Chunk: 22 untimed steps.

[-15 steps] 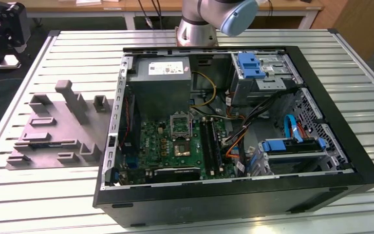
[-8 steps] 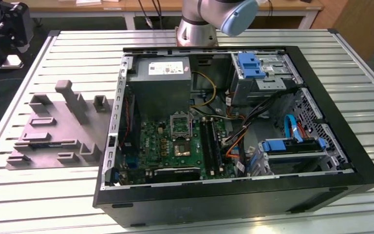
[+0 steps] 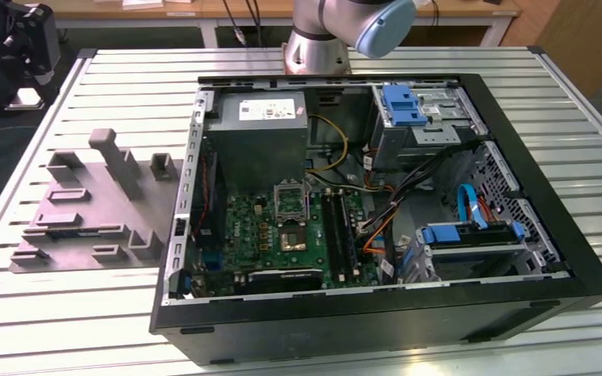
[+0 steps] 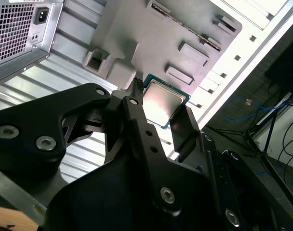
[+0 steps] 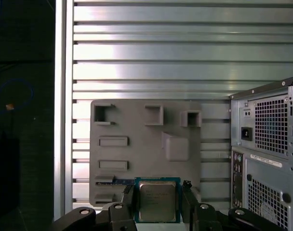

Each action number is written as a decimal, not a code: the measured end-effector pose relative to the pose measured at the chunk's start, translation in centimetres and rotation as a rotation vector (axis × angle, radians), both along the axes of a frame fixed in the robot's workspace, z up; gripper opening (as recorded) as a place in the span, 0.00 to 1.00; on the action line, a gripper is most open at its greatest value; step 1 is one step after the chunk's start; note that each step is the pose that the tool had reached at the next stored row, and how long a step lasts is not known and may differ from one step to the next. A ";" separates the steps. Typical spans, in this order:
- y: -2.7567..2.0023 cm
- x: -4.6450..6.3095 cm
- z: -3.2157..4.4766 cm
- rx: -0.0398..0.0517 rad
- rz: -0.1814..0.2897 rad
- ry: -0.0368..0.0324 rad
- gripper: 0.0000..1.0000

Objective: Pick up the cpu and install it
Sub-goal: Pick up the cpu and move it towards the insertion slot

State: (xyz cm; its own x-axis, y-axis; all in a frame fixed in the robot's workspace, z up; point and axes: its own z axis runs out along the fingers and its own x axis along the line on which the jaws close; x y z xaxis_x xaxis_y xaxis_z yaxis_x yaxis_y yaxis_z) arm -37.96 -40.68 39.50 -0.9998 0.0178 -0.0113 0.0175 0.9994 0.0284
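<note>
The black end effector [image 5: 157, 188] pinches the cpu [image 5: 157, 202] by two opposite edges. One of its fingers [image 5: 187, 195] presses on each side, so the jaws are closed on the chip. The cpu is a small, thin square with a pale silver face and a greenish rim. In both wrist views it sits in front of the near edge of the grey plastic fixture [image 5: 137, 125]. It appears to be lifted clear of the fixture, though the views do not settle this. There is faint print on the metal face, which I cannot make out.

The fixture is a flat slab with raised blocks and shallow recesses, and it lies on a ribbed metal tabletop [image 3: 71, 313]. Just beside the fixture, on the exterior view's right, is an open black computer case [image 3: 385, 313]. Inside the case are a green circuit board [image 3: 270, 227] and a grey power supply [image 3: 264, 149]. The power supply carries a white label [image 3: 261, 110], and its writing is too small to read.
</note>
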 end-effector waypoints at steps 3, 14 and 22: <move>0.00 0.2 0.01 -0.0001 0.000 0.0001 0.47; 0.00 0.8 0.00 0.0000 0.000 0.0000 0.47; 0.00 1.0 0.00 0.0000 0.000 0.0001 0.47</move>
